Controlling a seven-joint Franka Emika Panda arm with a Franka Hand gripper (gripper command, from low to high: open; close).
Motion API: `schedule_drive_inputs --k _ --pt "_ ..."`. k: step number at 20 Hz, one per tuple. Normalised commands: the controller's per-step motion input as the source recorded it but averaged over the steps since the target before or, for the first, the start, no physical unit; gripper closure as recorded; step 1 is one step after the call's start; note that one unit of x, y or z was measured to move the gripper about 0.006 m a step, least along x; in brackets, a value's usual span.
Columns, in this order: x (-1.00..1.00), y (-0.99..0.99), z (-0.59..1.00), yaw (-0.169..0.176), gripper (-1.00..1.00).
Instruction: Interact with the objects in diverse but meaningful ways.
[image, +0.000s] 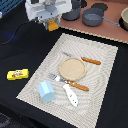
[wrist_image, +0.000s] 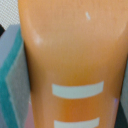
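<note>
My gripper (image: 51, 23) is at the back of the exterior view's left, raised above the black table and shut on the orange bread-like block (image: 53, 25). In the wrist view the orange block (wrist_image: 75, 55), with white stripes on it, fills the picture, and a grey-and-teal finger pad (wrist_image: 12, 82) presses against its side. The yellow printed block (image: 17, 74) lies on the black table, off the mat on the exterior view's left. The pale blue house-shaped carton (image: 47, 92) stands on the mat's near corner. The white paddle-like piece (image: 71, 96) lies beside it.
A woven placemat (image: 102, 95) carries a tan round plate (image: 73, 67), an orange-handled knife (image: 91, 61) and an orange-handled fork (image: 76, 84). Two grey pots (image: 93, 18) (image: 71, 13) stand on a brown board (image: 107, 31) at the back.
</note>
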Motion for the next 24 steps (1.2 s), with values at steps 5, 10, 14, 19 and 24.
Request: schedule_drive_inputs --k 5,10,14,19,24 --pt "1.00 0.00 0.13 -0.051 1.00" --pt "1.00 0.00 0.15 -0.041 1.00" --pt "0.96 0.00 0.09 -0.039 1.00" --pt "0.94 0.00 0.04 -0.047 1.00" --pt "0.92 0.00 0.00 -0.053 1.00"
